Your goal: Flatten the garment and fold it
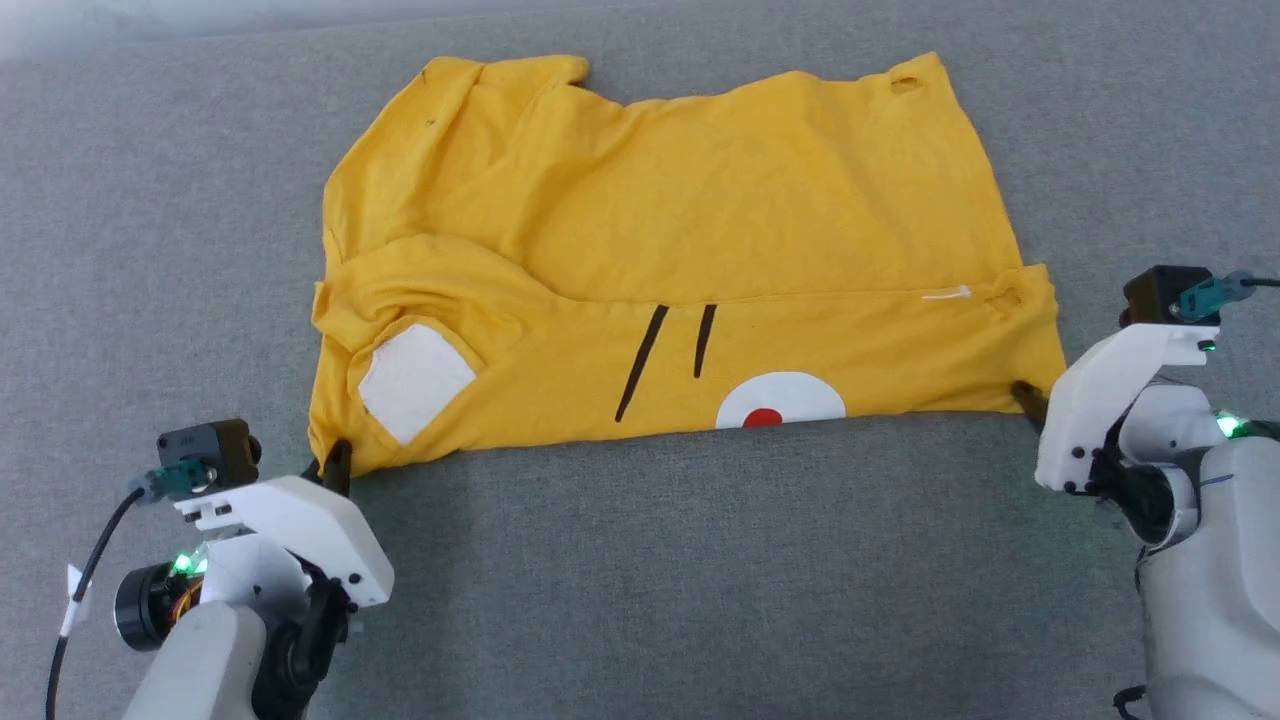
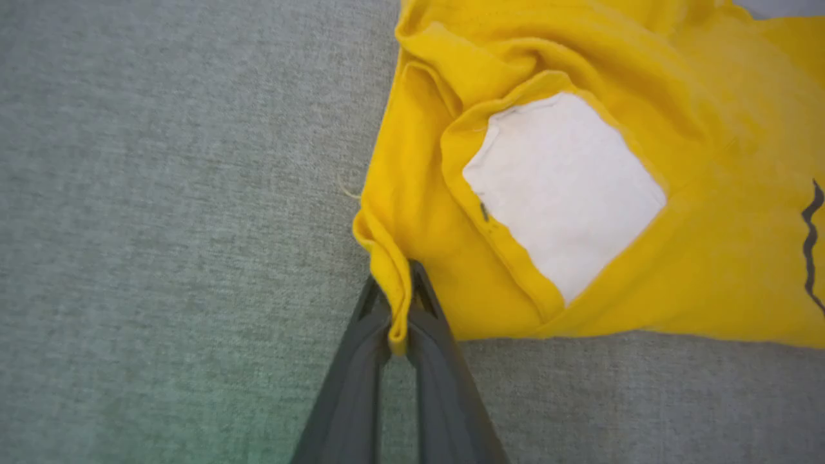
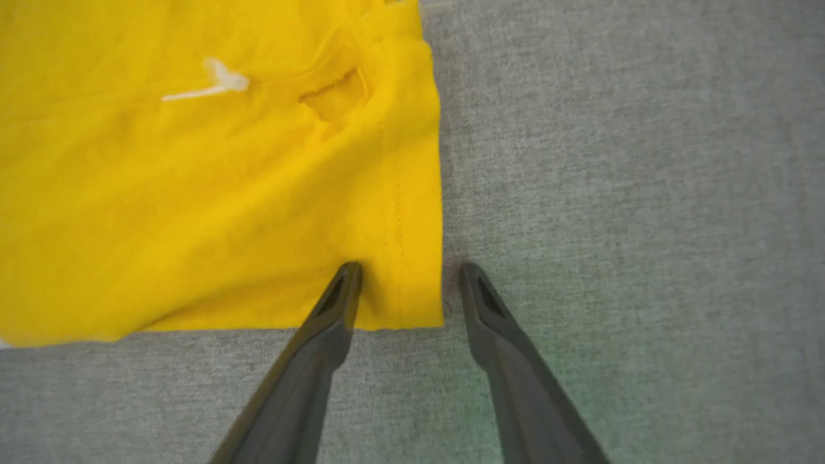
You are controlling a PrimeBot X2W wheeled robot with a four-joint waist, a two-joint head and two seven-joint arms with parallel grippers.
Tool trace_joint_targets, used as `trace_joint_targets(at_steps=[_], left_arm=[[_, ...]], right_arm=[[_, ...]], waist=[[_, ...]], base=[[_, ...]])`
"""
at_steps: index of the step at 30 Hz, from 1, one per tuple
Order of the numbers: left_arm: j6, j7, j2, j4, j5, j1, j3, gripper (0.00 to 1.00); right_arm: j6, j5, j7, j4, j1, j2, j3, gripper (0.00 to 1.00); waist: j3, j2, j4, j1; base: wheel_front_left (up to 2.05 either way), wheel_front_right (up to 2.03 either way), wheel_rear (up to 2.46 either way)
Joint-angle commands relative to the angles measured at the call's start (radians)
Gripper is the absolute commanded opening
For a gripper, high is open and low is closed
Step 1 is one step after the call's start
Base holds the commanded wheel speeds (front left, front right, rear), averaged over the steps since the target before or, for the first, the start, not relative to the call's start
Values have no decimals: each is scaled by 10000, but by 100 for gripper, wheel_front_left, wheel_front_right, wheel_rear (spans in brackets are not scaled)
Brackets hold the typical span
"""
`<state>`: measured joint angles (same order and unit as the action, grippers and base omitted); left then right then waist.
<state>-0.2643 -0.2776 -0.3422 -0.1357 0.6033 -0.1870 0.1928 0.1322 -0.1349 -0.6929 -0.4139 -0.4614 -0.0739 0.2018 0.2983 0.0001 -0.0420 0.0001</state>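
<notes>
Pinching a bunched fold of yellow cloth between them, the two dark fingers of our left gripper (image 2: 399, 290) are pressed together on the near left corner of the garment (image 1: 700, 220). Just past that pinch we see a white patch (image 2: 561, 193) framed by a turned-over yellow edge. Our right gripper (image 3: 410, 269) stands with its fingers apart, straddling the near right corner. One fingertip (image 3: 345, 287) lies over the yellow cloth just inside the stitched hem, and the other is over the grey surface (image 1: 640, 560) just beside it (nothing is clamped there). Outward from both, the garment lies spread on the grey surface between our two arms, its near strip doubled over so the print faces up. We see two slanted black lines (image 1: 670, 355) and, at the near edge, a white half-round with a red dot (image 1: 763, 418). The far part is plain yellow and wrinkled.
</notes>
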Motion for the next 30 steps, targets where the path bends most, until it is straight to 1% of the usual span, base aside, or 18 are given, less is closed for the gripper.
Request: trace_joint_targets(at_steps=[1, 3, 4, 9, 11, 14, 17, 23, 26, 30], left_arm=[[91, 100, 78, -155, -117, -65, 80, 0], [213, 724, 81, -133, -256, -182, 20, 0], [256, 1057, 68, -137, -375, -228, 15, 0], [165, 2727, 130, -144, -977, -315, -69, 0], [95, 3145, 145, -118, -1132, -223, -81, 0], [-62, 3489, 88, -12, -1299, 61, -128, 0], [-344, 3449, 62, 193, -1405, 494, -133, 0], [-1017, 2691, 62, 800, -1390, 1812, -81, 0], [-1120, 2351, 137, 930, -1169, 2406, -51, 0], [-1255, 1718, 259, 835, -922, 3034, 136, 0]], right_arm=[[-15, 91, -312, -165, 239, 63, 29, 0], [-15, 155, -601, 251, 292, 92, 108, 0], [-15, 221, -490, 551, 319, 100, 114, 0], [-15, 98, 1225, 1920, 651, 149, 96, 0], [-15, 92, 1860, 2409, 957, 163, 105, 0], [-15, 21, 2317, 3030, 1559, 180, 220, 0], [-15, 2, 2300, 3603, 2292, 194, 474, 0], [-15, -157, 1670, 4443, 3733, 227, 1052, 0], [-15, -403, 1323, 4433, 4298, 232, 1180, 0], [-15, -594, 1016, 4084, 4928, 234, 1263, 0]], waist=[[16, -1, 44, -1], [-29, -1, 80, -1], [-64, -1, 95, -1], [-464, -1, 167, -1], [-689, -1, 183, -1], [-1033, -1, 186, -1], [-1344, -1, 179, -1], [-1647, -1, 158, -1], [-1665, -1, 143, -1], [-1644, -1, 158, -1]], base=[[0, 0, 0], [0, 0, 0], [0, 0, 0], [0, 0, 0], [0, 0, 0], [0, 0, 0], [0, 0, 0], [0, 0, 0], [0, 0, 0], [0, 0, 0]])
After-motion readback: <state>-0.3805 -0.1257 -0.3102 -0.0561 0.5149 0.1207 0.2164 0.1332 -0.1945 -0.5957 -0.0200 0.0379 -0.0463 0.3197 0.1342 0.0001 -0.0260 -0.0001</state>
